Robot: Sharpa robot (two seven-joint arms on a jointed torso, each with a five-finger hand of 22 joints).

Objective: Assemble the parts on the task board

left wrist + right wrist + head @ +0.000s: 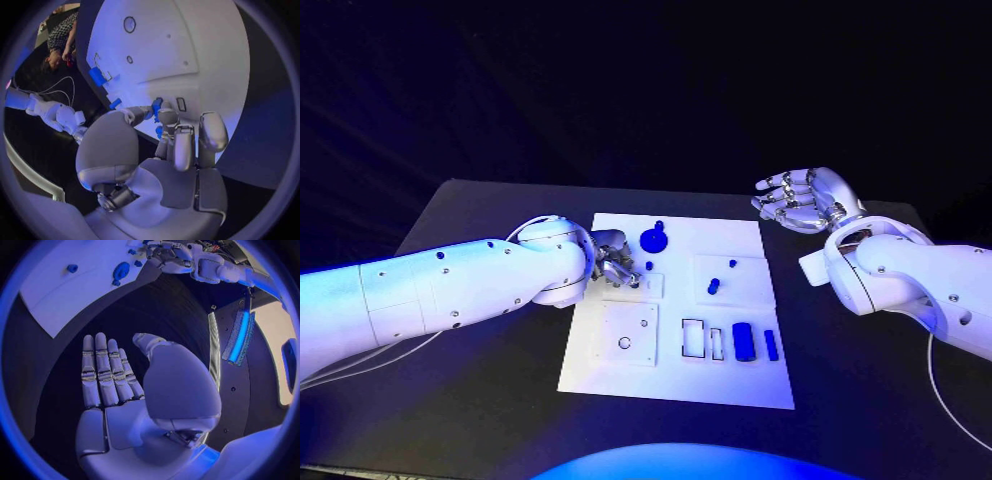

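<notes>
On the black counter (488, 210) the white task board (678, 375) lies lengthwise away from the robot, between the two arms. The left hand (612, 262) rests over the board's left edge at about mid-length. The right hand (799, 200) hovers off the board's far right corner, over bare counter, palm open, fingers (103, 370) extended side by side and holding nothing. In the left wrist view the left hand's fingers (184, 142) are curled downward onto the board, and a small blue part (157, 106) sits between the thumb tip and a fingertip; it appears to be pinched, though contact on both sides cannot be confirmed. That part stands at the fingertips, just beside the small rectangular recess (181, 104), with its long axis roughly upright to the board surface. Other blue parts lie further along the board: a round-headed piece (653, 239) toward the far end, a peg (713, 286) right of centre, and two bars (743, 342) near the near end. Judged from position, the left hand is the nearer hand for the seating move.
</notes>
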